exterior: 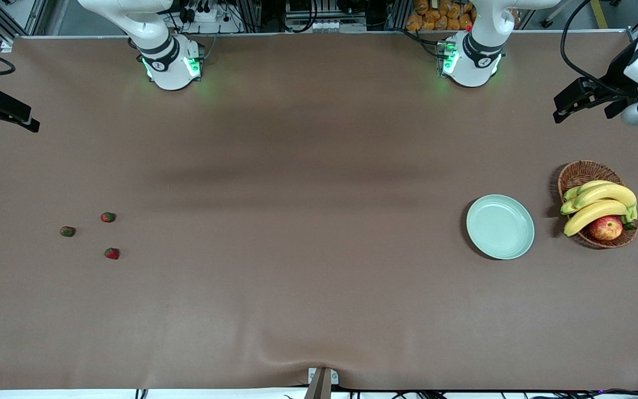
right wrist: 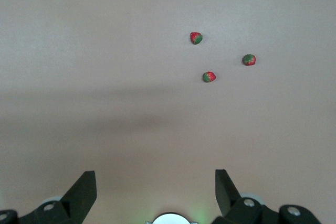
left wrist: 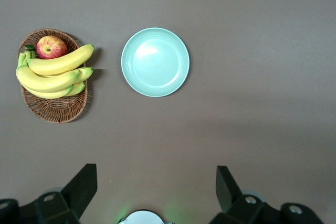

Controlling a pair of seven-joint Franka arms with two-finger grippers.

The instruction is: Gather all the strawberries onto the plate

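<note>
Three small red strawberries with green tops lie apart on the brown table toward the right arm's end: one [exterior: 108,217], one [exterior: 67,231] and one [exterior: 112,254], the last nearest the front camera. The right wrist view shows them too, a strawberry [right wrist: 196,38], a second [right wrist: 249,60] and a third [right wrist: 209,76]. The pale mint plate [exterior: 500,226] lies bare toward the left arm's end, also the plate [left wrist: 155,62] in the left wrist view. My right gripper [right wrist: 156,182] hangs high, open and holding nothing. My left gripper [left wrist: 156,182] hangs high, open and holding nothing.
A brown wicker basket [exterior: 584,173] with bananas [exterior: 598,205] and a red-yellow apple [exterior: 606,228] stands beside the plate, at the left arm's end. Both arm bases stand along the table's back edge. Brown tabletop stretches between the strawberries and the plate.
</note>
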